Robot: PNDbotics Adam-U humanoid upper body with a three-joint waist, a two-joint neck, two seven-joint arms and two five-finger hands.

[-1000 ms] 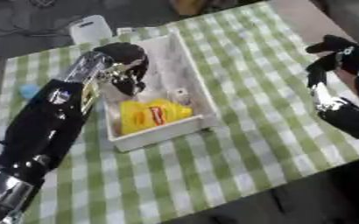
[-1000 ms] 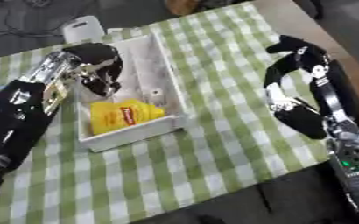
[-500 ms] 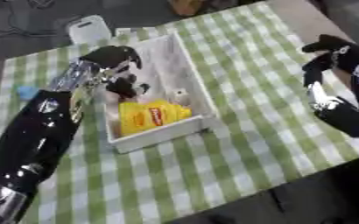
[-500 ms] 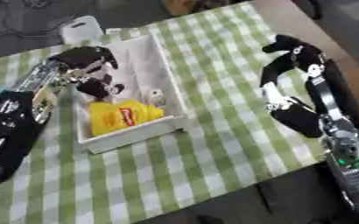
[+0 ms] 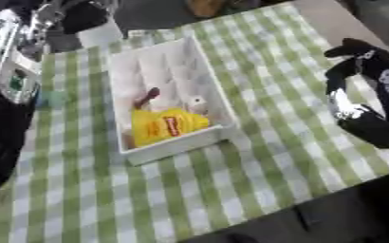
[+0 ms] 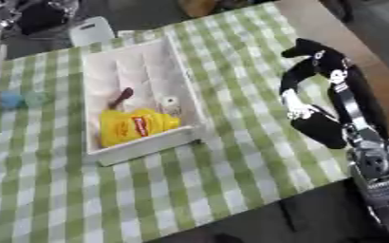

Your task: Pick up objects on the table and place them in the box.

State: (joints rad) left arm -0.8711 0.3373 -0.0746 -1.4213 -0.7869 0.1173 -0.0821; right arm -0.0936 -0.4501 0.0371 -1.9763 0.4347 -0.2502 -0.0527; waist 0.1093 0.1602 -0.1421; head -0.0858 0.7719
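Withdrawn from the box since half a second ago, the left hand (image 5: 80,13) now sits at the far left corner of the view, well beyond the box's far end, and a dark reddish item (image 5: 145,98) it hung over then now lies inside. The hand shows silver and black there, partly cut off by the edge of the view, so whether its fingers are spread or curled cannot be told. The whole view has stayed almost the same.

The green-and-white checked tablecloth (image 5: 273,142) fills most of the scene, with a broad bare stretch between the box and the right arm and another along the near edge, where the cloth drops off into dark floor.

The white box (image 5: 214,97) lies left of centre, its long side running away from the robot. The right hand (image 6: 314,52) hangs over the table's right edge, well apart from the box, its dark fingers curled and holding nothing.

Inside the box, a yellow bottle with a red label (image 5: 163,126) lies on its side at the near end. The dark reddish item rests just beyond it, and a small white piece (image 5: 197,101) sits beside the bottle by the right wall.

A pale blue-green object (image 6: 19,99) lies on the cloth left of the box.
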